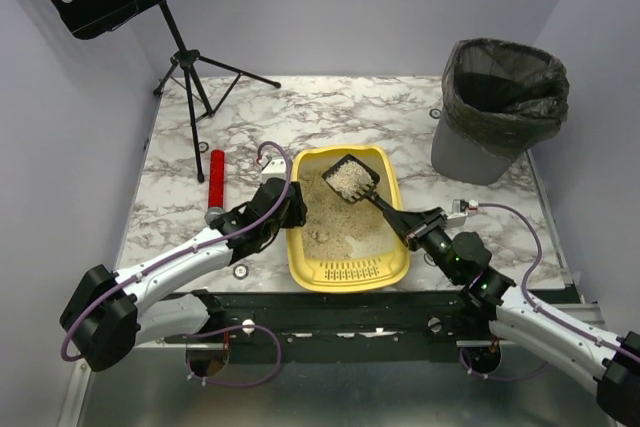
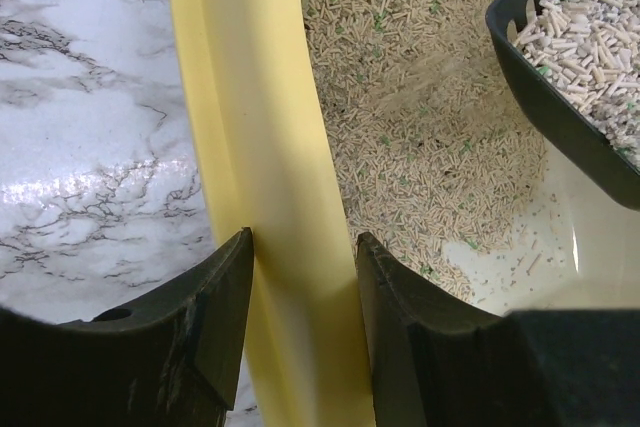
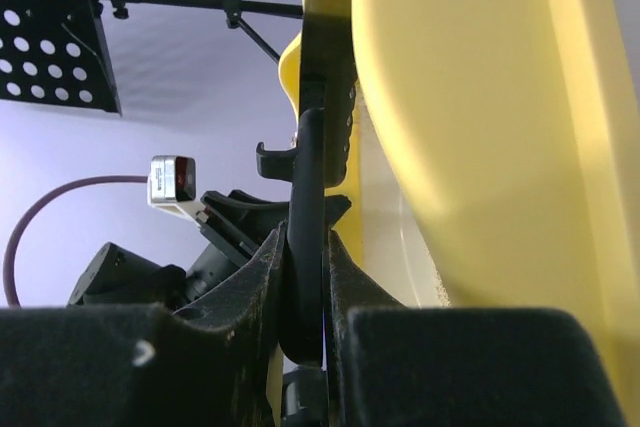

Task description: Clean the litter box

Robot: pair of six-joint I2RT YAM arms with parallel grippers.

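The yellow litter box (image 1: 300, 265) lies at the table's near middle, with beige litter (image 2: 420, 127) inside and a slotted section at its near end. My left gripper (image 1: 295, 209) is shut on its left rim (image 2: 260, 127), one finger on each side of the wall. My right gripper (image 1: 408, 225) is shut on the handle (image 3: 307, 197) of a black slotted scoop (image 1: 350, 179). The scoop is held above the far end of the box, full of litter. In the left wrist view the scoop (image 2: 570, 57) hangs at the upper right. The yellow box wall (image 3: 480, 97) fills the right side of the right wrist view.
A grey bin with a black bag (image 1: 500, 107) stands at the far right of the marble table (image 1: 330, 107). A red cylinder (image 1: 216, 179) lies left of the box. A black music stand (image 1: 195, 57) stands at the far left corner.
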